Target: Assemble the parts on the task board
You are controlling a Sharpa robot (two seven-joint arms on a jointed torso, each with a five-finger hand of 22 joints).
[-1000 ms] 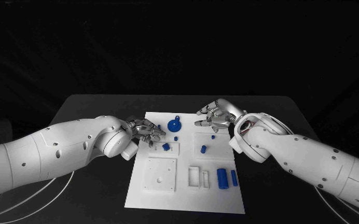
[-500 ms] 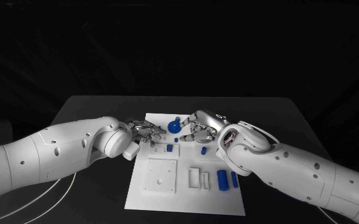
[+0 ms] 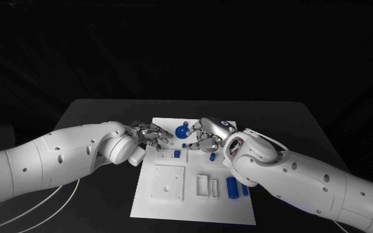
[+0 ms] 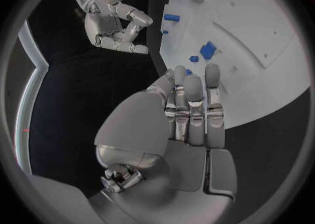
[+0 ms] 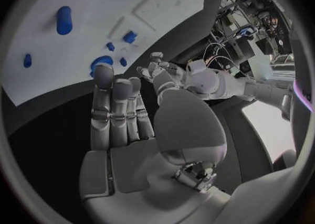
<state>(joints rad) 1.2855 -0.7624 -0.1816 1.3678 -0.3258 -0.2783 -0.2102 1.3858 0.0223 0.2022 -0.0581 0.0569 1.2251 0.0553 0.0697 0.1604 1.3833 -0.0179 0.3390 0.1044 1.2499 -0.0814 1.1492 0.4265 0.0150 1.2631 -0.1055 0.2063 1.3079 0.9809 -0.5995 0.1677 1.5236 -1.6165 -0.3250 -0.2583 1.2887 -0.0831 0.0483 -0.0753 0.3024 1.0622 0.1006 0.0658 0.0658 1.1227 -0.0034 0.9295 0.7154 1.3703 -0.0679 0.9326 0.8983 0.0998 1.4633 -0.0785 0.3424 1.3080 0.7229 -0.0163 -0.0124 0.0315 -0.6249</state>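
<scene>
White board and blue pieces set the scene on the black desk [image 3: 93,109]. From the head camera, the task board [image 3: 194,200] lies mid-desk, its far end crowded by both hands. The left hand [image 3: 151,135] sits at the board's far left corner; the right hand [image 3: 206,134] hovers over the far middle, just beside the round blue part [image 3: 181,131]. Two blue cylinders [image 3: 230,185] lie near the board's near right, and a small blue block [image 3: 176,154] sits just nearer the camera than the left hand's fingertips.

Left wrist view: the left hand [image 4: 187,114] has its fingers [image 4: 193,103] straight, close together, grasping nothing, above the board's edge, near the small blue block [image 4: 208,50].

Right wrist view: the right hand [image 5: 121,114] likewise is extended and holds nothing, with the round blue part [image 5: 100,63] just past its fingertips [image 5: 104,77].

My judgement: with both hands so near together, they could collide, or a finger could knock the round part away.
</scene>
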